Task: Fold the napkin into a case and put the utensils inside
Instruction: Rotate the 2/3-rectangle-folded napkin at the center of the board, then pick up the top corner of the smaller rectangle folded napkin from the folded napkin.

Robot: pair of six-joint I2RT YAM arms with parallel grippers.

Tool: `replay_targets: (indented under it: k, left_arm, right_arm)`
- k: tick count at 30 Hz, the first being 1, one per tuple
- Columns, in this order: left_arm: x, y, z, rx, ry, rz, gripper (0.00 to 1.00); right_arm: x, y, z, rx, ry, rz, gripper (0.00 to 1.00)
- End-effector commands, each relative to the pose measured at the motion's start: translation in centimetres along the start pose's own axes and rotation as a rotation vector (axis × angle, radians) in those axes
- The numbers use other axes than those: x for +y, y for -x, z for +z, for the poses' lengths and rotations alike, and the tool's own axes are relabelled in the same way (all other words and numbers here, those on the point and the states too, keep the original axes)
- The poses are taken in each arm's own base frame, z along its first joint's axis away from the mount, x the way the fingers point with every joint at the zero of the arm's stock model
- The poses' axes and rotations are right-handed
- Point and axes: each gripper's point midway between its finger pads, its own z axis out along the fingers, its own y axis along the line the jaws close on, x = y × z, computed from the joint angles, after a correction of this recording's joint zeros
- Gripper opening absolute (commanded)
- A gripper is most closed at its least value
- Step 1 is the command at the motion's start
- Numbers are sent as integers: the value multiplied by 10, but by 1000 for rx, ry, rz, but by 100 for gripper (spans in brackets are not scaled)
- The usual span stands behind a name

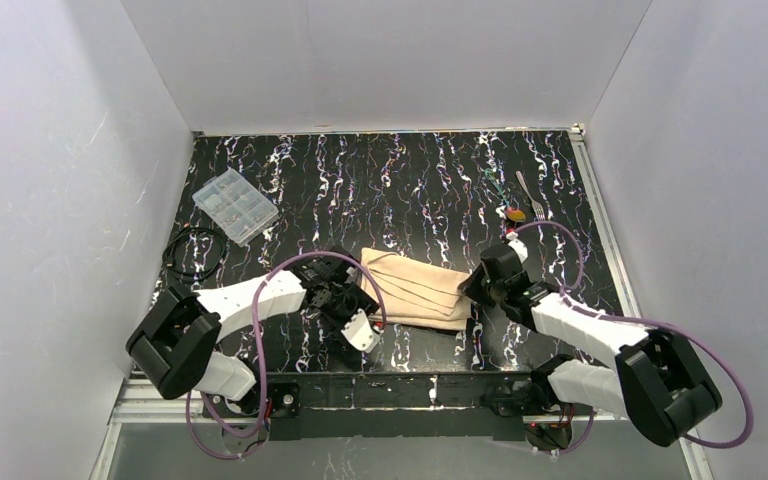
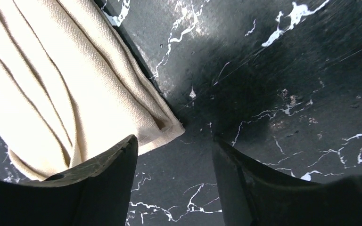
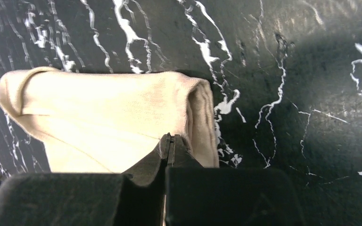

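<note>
Looks roughly half done, judging from the present layout. Finds the napkin point(image 1: 415, 290) near the middle of the table point(image 1: 410, 180), between the two arms, folded into a narrow band with several layers stepped one over the other. Reads already as the case point(image 3: 103, 113), or something very close to it. Cannot say from these views whether needing one more fold or only some tidying. Shows the left gripper point(image 2: 174, 141) wide open at the left end of the cloth and holding nothing, with one finger point(image 2: 108, 165) over the corner of the fabric and the other over bare table just beside that corner. Shows the right gripper point(image 3: 169, 141) at the opposite end, fingers pressed together, tips on the rounded folded edge. Cannot tell whether pinching a layer there or only touching it. Leaves the second part of the task wholly undone, with the fork point(image 1: 530, 193) and the spoon point(image 1: 513, 213) with the orange bowl lying close together at the far right of the table, well apart from the cloth and not inside any fold. Left to do, as a judgement: to settle the pouch, to open a pocket in it, then to fetch both utensils and slide them in. Probably suits the right arm better for the fetching, being on the nearer side. Notes also a clear plastic box point(image 1: 235, 205) and a coiled black cable point(image 1: 195, 252) at the far left, of no part in this work.
</note>
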Motion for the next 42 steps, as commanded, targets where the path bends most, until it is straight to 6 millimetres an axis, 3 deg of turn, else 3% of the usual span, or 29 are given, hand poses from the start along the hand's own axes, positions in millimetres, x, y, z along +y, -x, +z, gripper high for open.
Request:
replay_targets:
  k: [1,5,9,13,16,23,34,42]
  left_arm:
    - [5,-4,-3,15,59,84,56]
    - [6,1,-2,-9,88,135,55]
    - [7,4,2,-30,71,152,55]
    - [5,7,6,-57,40,167,51]
    - [1,8,10,-70,24,194,48]
    - [-3,4,19,-71,-1,220,36]
    - [11,1,14,-46,21,151,1]
    - [48,18,-13,-84,75,-47,0]
  right_arm:
    - [36,29,-26,-39,64,-126,1]
    - [79,49,-39,-39,167,-277,1]
    - [118,56,-32,-14,277,-372,1]
    - [153,43,-8,66,424,-417,1]
    - [163,24,12,136,512,-426,1]
    - [154,1,33,168,537,-416,1]
    - [106,-33,56,237,458,-376,1]
    - [89,-49,54,256,408,-447,1]
